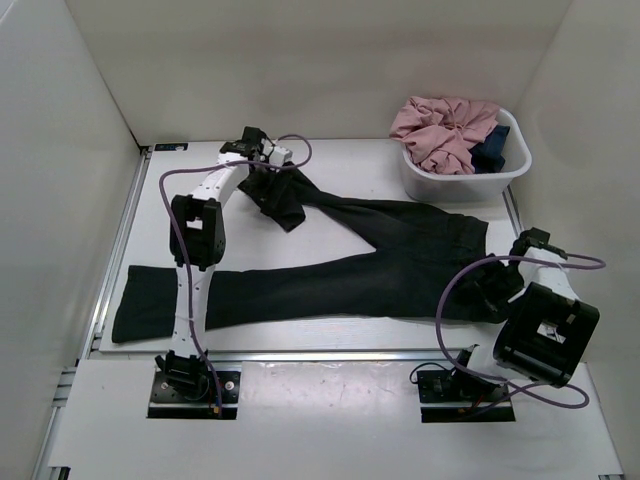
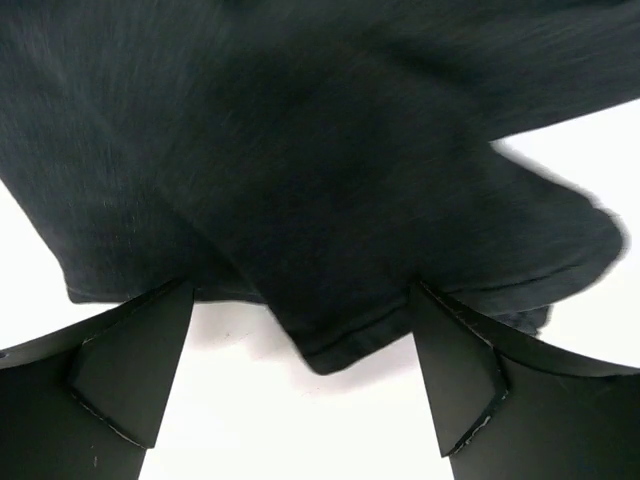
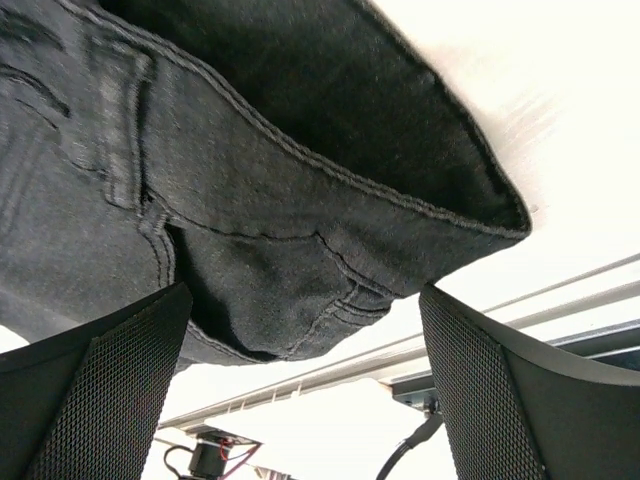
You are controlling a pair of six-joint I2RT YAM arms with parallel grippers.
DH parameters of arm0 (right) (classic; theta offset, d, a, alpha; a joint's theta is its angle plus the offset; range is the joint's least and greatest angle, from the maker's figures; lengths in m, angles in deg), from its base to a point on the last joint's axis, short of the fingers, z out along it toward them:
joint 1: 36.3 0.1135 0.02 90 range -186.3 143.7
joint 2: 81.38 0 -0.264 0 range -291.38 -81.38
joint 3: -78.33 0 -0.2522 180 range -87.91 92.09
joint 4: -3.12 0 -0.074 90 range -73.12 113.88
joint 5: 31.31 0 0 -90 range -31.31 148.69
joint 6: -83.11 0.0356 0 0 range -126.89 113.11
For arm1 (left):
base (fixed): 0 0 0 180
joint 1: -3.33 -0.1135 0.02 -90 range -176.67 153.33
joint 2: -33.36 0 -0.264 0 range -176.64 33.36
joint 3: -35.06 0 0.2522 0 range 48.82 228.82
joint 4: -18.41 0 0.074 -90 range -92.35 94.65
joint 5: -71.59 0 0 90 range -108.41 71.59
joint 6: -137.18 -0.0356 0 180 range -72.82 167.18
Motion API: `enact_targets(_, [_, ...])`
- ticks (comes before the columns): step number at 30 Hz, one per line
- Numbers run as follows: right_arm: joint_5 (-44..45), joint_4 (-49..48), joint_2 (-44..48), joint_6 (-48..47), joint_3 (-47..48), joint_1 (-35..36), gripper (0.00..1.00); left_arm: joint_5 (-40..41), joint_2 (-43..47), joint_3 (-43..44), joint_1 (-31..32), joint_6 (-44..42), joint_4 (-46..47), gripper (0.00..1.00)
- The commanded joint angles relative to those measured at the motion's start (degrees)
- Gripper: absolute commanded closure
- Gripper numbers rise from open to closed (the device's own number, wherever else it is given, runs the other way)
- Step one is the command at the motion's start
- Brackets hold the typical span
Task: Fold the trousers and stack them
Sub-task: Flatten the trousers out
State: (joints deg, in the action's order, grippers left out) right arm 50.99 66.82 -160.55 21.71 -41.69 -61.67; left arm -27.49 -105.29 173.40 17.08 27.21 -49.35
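The black trousers [image 1: 400, 255] lie spread on the white table, waist at the right. One leg runs left to the table's near-left corner. The other angles to the far left, and its end [image 2: 340, 240] is folded over. My left gripper [image 1: 268, 172] hangs open just over that folded end, and the cuff lies between its fingers [image 2: 130, 370] without being pinched. My right gripper [image 1: 492, 290] stands open at the waistband [image 3: 300, 230]. Its mesh-faced fingers [image 3: 100, 400] flank the stitched pocket corner, and nothing is clamped.
A white bin [image 1: 500, 180] at the far right corner holds a pink garment [image 1: 445, 130] and a small dark blue cloth [image 1: 492, 150]. A metal rail [image 1: 330, 352] edges the table's near side, with another rail [image 1: 120, 240] on the left. White walls enclose the table.
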Motion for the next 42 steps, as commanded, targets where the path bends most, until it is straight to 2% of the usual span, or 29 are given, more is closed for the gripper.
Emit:
enact_targets(1, [-1.09,-2.03,1.92,1.2,-2.09,0.05,0.01,-2.26,3.03,-3.98,-1.54,3.71,1.0,0.0])
enact_targets(3, [-1.08,-3.43,1.4,1.72,-3.84,0.05,0.01,-2.26,3.03,-5.21,-1.02,3.71,0.48,0.0])
enact_targets(4, [-1.08,-4.83,0.44,1.72,-3.85,0.05,0.01,-2.26,2.25,-5.91,-1.01,3.18,0.47,0.03])
enact_targets(5, [-1.08,-5.54,-0.18,1.72,-4.55,0.05,0.01,-2.26,1.37,-5.92,-1.01,3.18,-0.05,0.12])
enact_targets(6, [-2.48,-6.33,-0.88,1.72,-4.56,0.05,0.01,-2.87,0.84,-5.92,-1.01,3.18,-0.06,0.23])
enact_targets(8, [-3.02,-7.66,-3.34,2.25,-4.56,0.05,0.03,-3.65,-0.3,-5.39,-1.62,3.18,-0.58,0.51])
enact_targets(9, [-3.02,-8.18,-4.14,2.25,-4.56,0.05,0.07,-4.62,-0.31,-4.52,-2.15,2.66,-0.58,0.75])
enact_targets(10, [-3.63,-8.18,-4.75,2.25,-4.56,-0.47,0.12,-4.63,-0.31,-3.82,-2.16,2.13,-0.58,0.86])
enact_targets(11, [-3.63,-8.18,-5.45,2.25,-4.56,-0.47,0.25,-5.24,-0.31,-3.81,-2.77,2.12,-0.58,0.86])
enact_targets(13, [-3.11,-7.49,-5.46,2.25,-4.56,-1.27,0.43,-5.24,0.31,-2.67,-3.99,0.81,-0.58,0.86])
enact_targets(14, [-3.11,-6.35,-4.59,2.25,-4.03,-2.05,0.62,-4.64,2.31,-2.67,-4.0,0.81,-1.28,0.86])
enact_targets(16, [-0.57,-4.42,-3.01,2.25,-3.42,-2.94,0.81,-0.62,4.6,-2.67,-6.36,-2.16,-1.81,0.86])
enact_targets(17, [0.75,-1.62,-2.39,2.25,-2.89,-3.81,0.98,1.07,7.66,-3.71,-7.07,-3.57,-2.42,0.86])
enact_targets(22, [4.8,4.81,3.41,2.25,-1.57,-8.55,1.0,11.61,16.64,-6.88,-12.6,-14.55,-6.46,0.86])
enact_targets(30, [6.83,6.49,5.88,1.72,-3.33,-9.18,1.0,18.83,25.79,-8.46,-20.52,-17.04,-10.69,0.86])
enact_targets(32, [6.83,6.49,5.88,1.03,-3.33,-9.18,1.0,21.28,25.8,-9.78,-23.32,-16.51,-7.64,0.75])
enact_targets(34, [5.17,5.8,5.01,0.4,-3.33,-9.18,1.0,21.3,23.35,-8.74,-23.95,-16.51,-7.09,0.48])
enact_targets(35, [4.29,5.79,3.87,-0.47,-3.33,-9.18,1.0,22.52,22.03,-8.04,-24.48,-17.12,-7.09,0.26])
enact_targets(39, [3.66,5.26,2.62,-1.62,-2.01,-9.18,0.98,27.09,14.4,-3.22,-25.09,-18.35,-5.59,0.14])
enact_targets(42, [3.66,6.05,2.1,-2.75,0.18,-9.18,0.9,30.35,14.1,-2.83,-26.58,-19.93,-7.53,0.13])
